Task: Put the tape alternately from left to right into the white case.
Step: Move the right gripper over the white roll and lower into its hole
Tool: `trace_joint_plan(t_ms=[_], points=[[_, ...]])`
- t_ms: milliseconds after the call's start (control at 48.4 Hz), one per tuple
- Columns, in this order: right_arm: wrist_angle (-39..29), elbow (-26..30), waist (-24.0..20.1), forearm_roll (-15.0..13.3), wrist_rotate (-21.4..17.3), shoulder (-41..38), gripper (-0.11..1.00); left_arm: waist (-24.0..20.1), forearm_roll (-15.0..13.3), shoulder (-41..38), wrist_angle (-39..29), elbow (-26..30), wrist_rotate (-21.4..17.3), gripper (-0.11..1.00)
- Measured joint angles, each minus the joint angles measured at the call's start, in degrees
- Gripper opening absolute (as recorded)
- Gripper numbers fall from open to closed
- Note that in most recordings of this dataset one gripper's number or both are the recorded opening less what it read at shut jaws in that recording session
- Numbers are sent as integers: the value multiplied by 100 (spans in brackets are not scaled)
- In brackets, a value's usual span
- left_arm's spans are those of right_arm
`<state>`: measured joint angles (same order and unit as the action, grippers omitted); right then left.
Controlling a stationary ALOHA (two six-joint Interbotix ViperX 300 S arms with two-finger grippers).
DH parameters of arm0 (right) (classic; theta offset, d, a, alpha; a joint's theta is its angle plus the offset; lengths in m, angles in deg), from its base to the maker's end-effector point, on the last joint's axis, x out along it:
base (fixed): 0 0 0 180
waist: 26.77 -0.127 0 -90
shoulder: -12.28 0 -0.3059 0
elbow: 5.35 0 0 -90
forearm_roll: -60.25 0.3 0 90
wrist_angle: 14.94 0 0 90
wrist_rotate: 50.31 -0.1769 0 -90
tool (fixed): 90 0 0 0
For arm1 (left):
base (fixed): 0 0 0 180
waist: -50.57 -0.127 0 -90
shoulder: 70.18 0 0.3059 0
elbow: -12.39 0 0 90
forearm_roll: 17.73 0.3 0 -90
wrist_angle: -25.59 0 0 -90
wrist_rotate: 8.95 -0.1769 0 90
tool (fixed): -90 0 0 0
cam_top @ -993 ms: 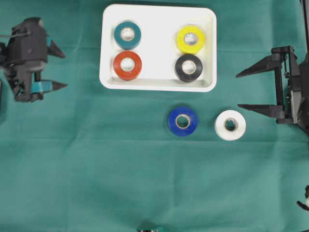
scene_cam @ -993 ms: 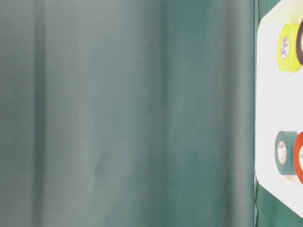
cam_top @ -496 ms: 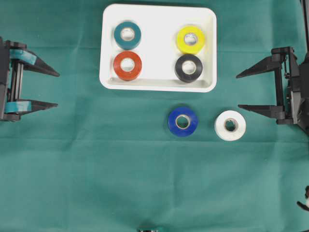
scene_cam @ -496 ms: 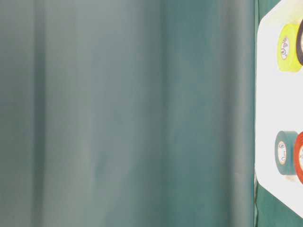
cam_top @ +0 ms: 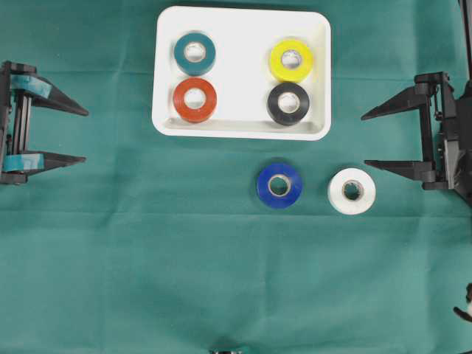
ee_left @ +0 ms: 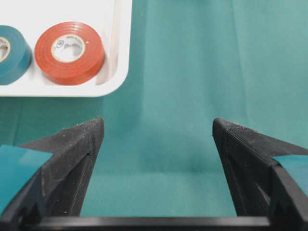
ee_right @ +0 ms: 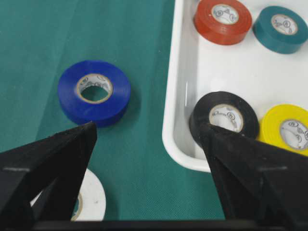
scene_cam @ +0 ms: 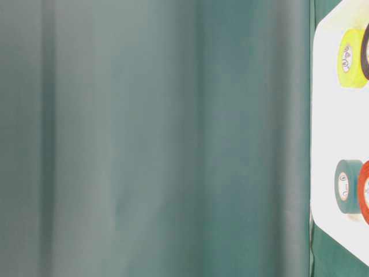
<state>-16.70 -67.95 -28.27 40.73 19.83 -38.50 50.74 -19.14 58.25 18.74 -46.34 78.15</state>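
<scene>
White case (cam_top: 240, 128): near top centre of green cloth (cam_top: 147, 258); holds teal roll (cam_top: 195, 53) and red roll (cam_top: 195, 99) on left, yellow roll (cam_top: 290, 60) and black roll (cam_top: 287, 102) on right.
Loose tape: blue roll (cam_top: 279, 184) and white roll (cam_top: 352, 191) flat on cloth, just below case, side by side, apart.
Step in hand, judged: picking up next loose roll; four of six placed.
Doing it well: descend straight over one roll, straddle its rim, avoid nudging neighbour, set down in bare middle of case.
Left gripper (cam_top: 80, 135): spread wide, empty, touching nothing, well apart from rolls.
Right gripper (cam_top: 364, 139): spread, empty, near white roll, not touching.
</scene>
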Motion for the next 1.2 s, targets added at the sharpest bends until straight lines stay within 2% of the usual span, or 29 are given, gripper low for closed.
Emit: trace_joint_plan(t_ms=[414, 620, 807, 1013, 1200], points=[[158, -237, -738, 0, 0, 229, 59, 0, 0, 26, 44, -35, -9, 90], [167, -237, -826, 0, 0, 237, 59, 0, -9, 26, 44, -35, 0, 90], [141, -132, -826, 0, 0, -88, 59, 0, 0, 26, 44, -35, 0, 89], [-404, 281, -905, 114, -18, -738, 59, 0, 0, 26, 44, -35, -9, 90], [-1468, 747, -1257, 510, -193, -1239, 59, 0, 0, 26, 44, -35, 0, 90]])
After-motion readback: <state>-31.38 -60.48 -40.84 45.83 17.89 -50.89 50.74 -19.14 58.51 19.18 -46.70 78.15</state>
